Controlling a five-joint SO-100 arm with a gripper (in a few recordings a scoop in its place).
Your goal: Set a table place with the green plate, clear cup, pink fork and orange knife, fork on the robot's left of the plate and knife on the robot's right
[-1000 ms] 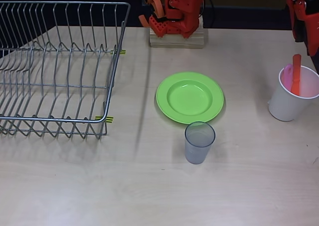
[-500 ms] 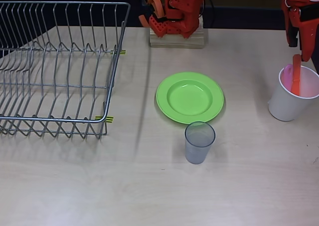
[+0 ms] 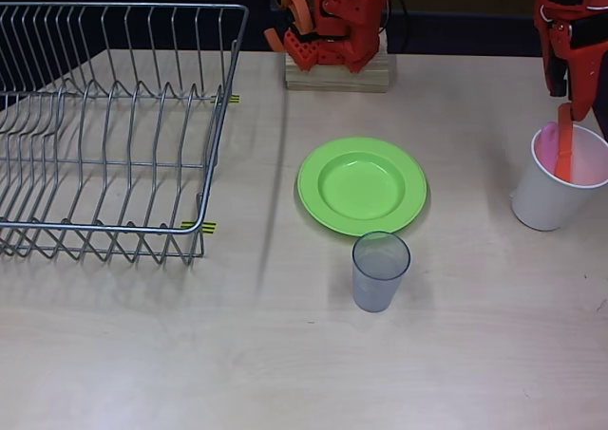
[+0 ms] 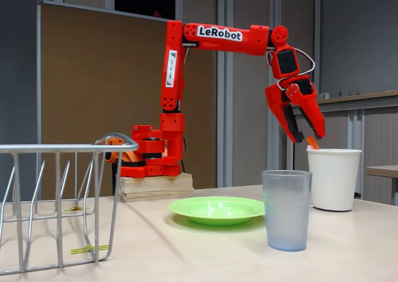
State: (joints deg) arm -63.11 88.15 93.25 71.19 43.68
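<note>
Over the tabletop's right edge I'm lowering the gripper [image 4: 303, 137], jaws parted, closer onto the orange knife [image 3: 564, 148] in the white cup [image 3: 551, 200] beside the pink fork [image 3: 548, 142]; the plate [image 3: 362, 185] and clear cup [image 3: 380, 271] are sitting mid-table, so cutlery comes next.

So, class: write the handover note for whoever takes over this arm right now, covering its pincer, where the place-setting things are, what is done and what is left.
Pincer: open, empty, just above the white cup.
Green plate: mid-table, flat.
Clear cup: upright, just in front of the plate in the overhead view.
Orange knife and pink fork: standing in the white cup.
Done: plate and clear cup are out.
Left: lift out fork and knife and lay one on each side of the plate.
</note>
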